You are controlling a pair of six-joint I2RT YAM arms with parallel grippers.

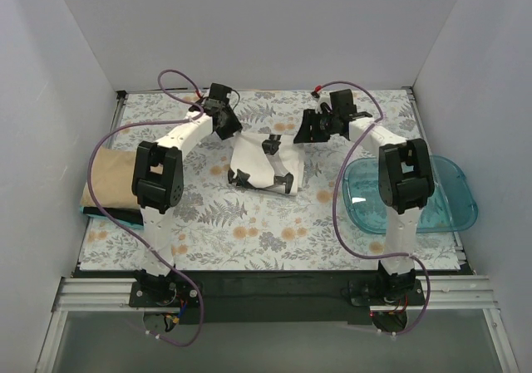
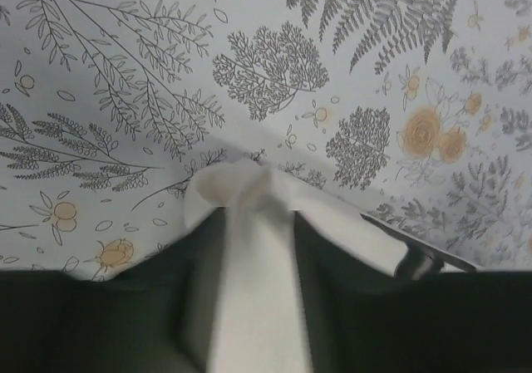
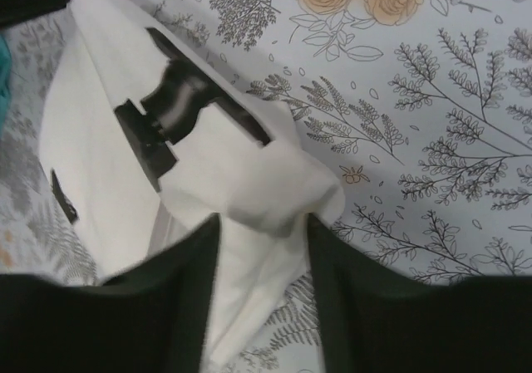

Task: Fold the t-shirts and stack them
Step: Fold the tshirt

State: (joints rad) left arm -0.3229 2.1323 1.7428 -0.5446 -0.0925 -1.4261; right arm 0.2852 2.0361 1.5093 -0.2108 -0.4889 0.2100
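The white t-shirt (image 1: 264,161) lies bunched in the middle of the floral table, with black marks on it. My left gripper (image 1: 227,125) is opening at its far left corner; the left wrist view shows the cloth (image 2: 249,298) between the fingers (image 2: 253,215). My right gripper (image 1: 306,130) is opening at its far right corner; the right wrist view shows a fold of cloth (image 3: 274,190) between the fingers (image 3: 262,228). The tan-beige t-shirt (image 1: 108,180) lies folded at the left edge, away from both grippers.
A translucent blue tub (image 1: 449,194) sits at the right edge behind the right arm. A dark teal pad (image 1: 108,215) shows under the tan shirt. White walls enclose the table on three sides.
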